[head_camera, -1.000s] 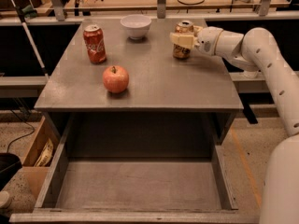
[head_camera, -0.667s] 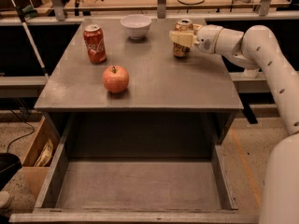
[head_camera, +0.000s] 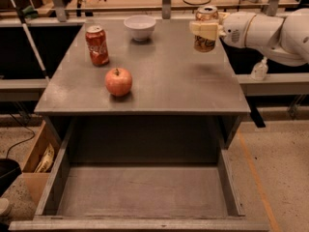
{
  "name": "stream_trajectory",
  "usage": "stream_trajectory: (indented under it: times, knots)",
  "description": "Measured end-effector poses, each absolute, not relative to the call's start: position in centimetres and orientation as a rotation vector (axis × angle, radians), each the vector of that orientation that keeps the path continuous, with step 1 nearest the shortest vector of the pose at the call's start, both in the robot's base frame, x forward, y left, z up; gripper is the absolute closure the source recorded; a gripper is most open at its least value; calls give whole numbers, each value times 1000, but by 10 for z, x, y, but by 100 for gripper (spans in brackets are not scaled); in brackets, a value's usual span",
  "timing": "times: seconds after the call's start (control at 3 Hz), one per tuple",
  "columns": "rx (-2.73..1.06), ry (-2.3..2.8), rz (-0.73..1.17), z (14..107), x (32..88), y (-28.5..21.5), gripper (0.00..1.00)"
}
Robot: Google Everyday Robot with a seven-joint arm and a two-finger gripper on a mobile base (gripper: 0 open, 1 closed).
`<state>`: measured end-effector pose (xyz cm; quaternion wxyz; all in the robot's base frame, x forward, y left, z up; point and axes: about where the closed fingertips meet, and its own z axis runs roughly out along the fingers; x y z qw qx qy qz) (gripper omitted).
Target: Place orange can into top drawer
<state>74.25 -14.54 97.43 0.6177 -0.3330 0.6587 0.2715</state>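
Observation:
The orange can (head_camera: 206,43), bronze with a silver top, is held upright just above the back right of the grey cabinet top (head_camera: 164,81). My gripper (head_camera: 204,29) reaches in from the right and is shut on the can around its upper half. The top drawer (head_camera: 140,190) is pulled open at the bottom of the view, wide and shallow with a flat grey bottom and nothing in it.
On the cabinet top stand a red Coca-Cola can (head_camera: 97,45) at back left, a white bowl (head_camera: 140,26) at back middle, and a red apple (head_camera: 118,81) near the front left. A cardboard box (head_camera: 38,161) sits on the floor left of the drawer.
The gripper has lifted the orange can a little off the cabinet top. The other objects have not moved.

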Motion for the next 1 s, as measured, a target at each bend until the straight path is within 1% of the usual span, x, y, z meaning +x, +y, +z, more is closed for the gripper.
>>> stream_trajectory:
  times: [0.33,0.67,1.0]
  knots:
    - [-770,1516,610,1003,671,-155,100]
    - [-772,1476,639,1020,605,-149,100]
    - [-755,1443,674,1024,549,-131,100]
